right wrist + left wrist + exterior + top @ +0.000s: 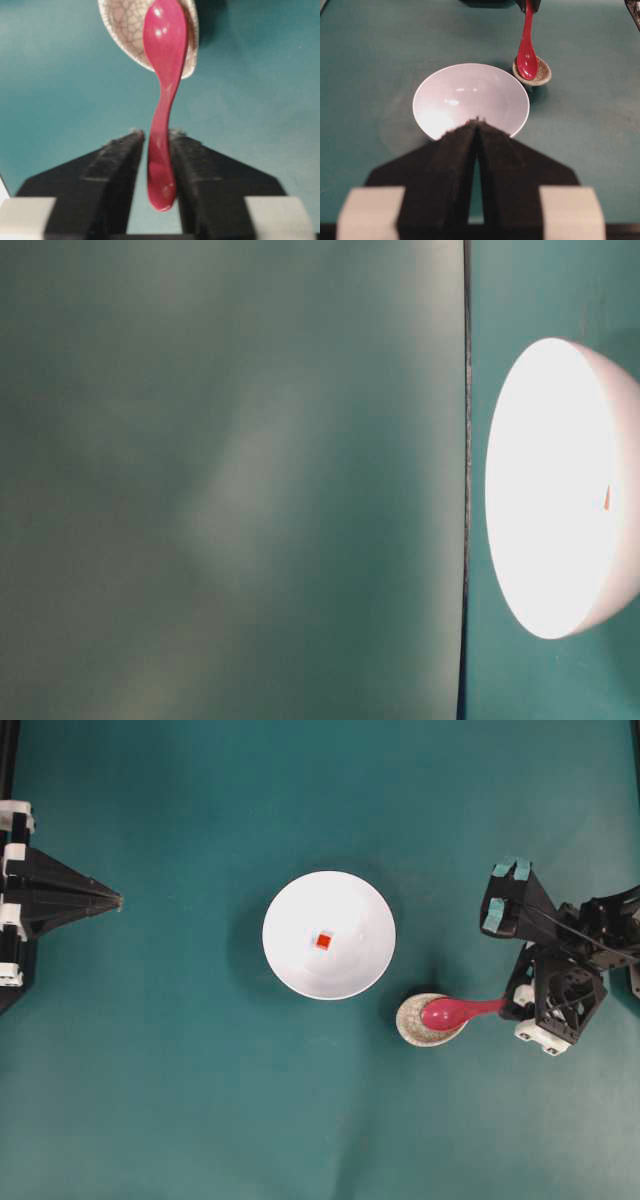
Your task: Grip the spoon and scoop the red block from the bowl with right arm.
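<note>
Teal matting (180, 1100) covered the whole table, and on it, near the middle of the overhead view, sat the white bowl (290, 960), the widest thing there. At about four o'clock from the bowl, just beside its rim but apart from it, stood the small crackle-glazed cream dish (410, 1025), which I judged was there as a rest to keep the spoon's handle raised off the mat for me. My right arm (560, 960) reached in from three o'clock; my left gripper (118, 901) waited at nine o'clock, well apart, its fingers pressed together, since this job was not its own.

The spoon (455, 1013) lay with its scoop in the dish and its long axis running roughly nine to three o'clock overhead, scoop toward the bowl, handle toward me. In my right wrist view that handle ran from twelve down to six o'clock, straight between my fingers (117, 160). My right gripper (155, 137) straddled it, fingers spread a little to either side; whether the pads touched the handle I could not tell, but they did not look clamped.

Smallest of all, the red block (323, 941) sat at the bottom of the bowl, near its centre, not yet scooped. I judged the grip itself not yet secured.
</note>
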Robot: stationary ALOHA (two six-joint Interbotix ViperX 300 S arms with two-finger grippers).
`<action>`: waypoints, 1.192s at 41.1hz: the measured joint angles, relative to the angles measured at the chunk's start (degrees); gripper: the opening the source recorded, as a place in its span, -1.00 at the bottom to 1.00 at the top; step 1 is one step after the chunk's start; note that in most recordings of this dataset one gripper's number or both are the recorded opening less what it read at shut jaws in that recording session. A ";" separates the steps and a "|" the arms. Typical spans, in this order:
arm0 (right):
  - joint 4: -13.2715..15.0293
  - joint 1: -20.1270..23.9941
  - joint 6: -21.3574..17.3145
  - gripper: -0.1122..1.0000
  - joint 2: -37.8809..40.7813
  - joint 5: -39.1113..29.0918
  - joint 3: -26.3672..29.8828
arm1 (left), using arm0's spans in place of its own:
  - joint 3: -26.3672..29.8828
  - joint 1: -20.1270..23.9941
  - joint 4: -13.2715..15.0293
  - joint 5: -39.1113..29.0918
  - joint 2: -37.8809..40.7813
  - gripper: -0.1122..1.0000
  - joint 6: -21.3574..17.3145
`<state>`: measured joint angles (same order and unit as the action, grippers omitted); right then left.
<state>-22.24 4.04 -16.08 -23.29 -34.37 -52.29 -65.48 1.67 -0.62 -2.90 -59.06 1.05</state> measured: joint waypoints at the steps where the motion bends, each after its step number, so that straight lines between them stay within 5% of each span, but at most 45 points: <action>1: 0.09 0.09 0.00 -0.09 0.00 0.00 0.09 | 0.00 0.00 0.00 0.00 0.00 -0.80 0.00; 10: 1.67 0.09 0.09 -0.01 -0.18 -0.18 -0.18 | 0.00 0.00 0.00 0.09 0.00 -0.80 0.00; 18: 6.24 0.09 0.09 0.05 -2.46 -0.62 -1.41 | 0.00 0.00 0.09 0.00 0.00 -0.80 0.00; 30: 11.51 0.26 0.26 0.07 -7.65 -9.58 -2.20 | 0.00 0.00 0.09 0.00 0.00 -0.80 0.00; 40: 19.16 5.19 0.18 0.07 -14.77 20.57 -11.07 | 0.00 0.00 0.09 0.00 0.00 -0.80 0.00; 49: 20.13 5.62 0.18 0.07 -14.06 47.20 -21.62 | 0.00 0.00 0.09 -0.79 0.00 -0.80 0.00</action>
<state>-2.11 9.67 -15.91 -37.35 12.83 -73.92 -65.48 1.67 -0.53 -3.69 -59.06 1.05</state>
